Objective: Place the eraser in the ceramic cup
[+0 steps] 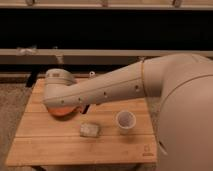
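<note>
The white ceramic cup (pixel 125 121) stands upright on the right half of the wooden table (pixel 55 147), with nothing showing inside it. The eraser is not in view; the arm hides the place behind it. My arm reaches from the right across the back of the table. Its bulky end (pixel 60 89) sits over the orange bowl (pixel 61 110). My gripper (pixel 81 107) shows only as a dark bit under the arm beside the bowl, left of the cup.
A pale whitish block (pixel 90 130) lies in front of the bowl, left of the cup. A small clear shaker bottle (pixel 92 75) peeks out at the table's back edge. A dark low wall runs behind the table.
</note>
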Action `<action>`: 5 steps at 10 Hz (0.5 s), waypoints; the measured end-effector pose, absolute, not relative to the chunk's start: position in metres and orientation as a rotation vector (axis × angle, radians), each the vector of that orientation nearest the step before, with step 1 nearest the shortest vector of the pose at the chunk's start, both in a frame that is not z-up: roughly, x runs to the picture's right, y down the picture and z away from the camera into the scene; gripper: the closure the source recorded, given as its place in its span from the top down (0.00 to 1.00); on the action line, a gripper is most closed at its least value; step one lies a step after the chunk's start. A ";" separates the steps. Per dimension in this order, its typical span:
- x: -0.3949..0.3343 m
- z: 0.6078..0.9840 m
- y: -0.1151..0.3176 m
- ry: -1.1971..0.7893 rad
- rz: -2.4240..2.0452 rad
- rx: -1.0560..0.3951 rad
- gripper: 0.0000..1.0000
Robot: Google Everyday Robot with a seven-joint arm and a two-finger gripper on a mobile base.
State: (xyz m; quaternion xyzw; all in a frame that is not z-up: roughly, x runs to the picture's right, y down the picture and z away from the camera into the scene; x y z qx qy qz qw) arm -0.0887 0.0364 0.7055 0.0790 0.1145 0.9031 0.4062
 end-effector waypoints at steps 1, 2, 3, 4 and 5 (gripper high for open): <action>-0.087 0.706 0.036 0.290 2.280 0.202 0.00; -0.089 0.706 0.036 0.289 2.278 0.200 0.00; -0.089 0.706 0.036 0.289 2.278 0.199 0.00; -0.088 0.706 0.036 0.289 2.278 0.200 0.00; -0.088 0.706 0.036 0.289 2.278 0.201 0.00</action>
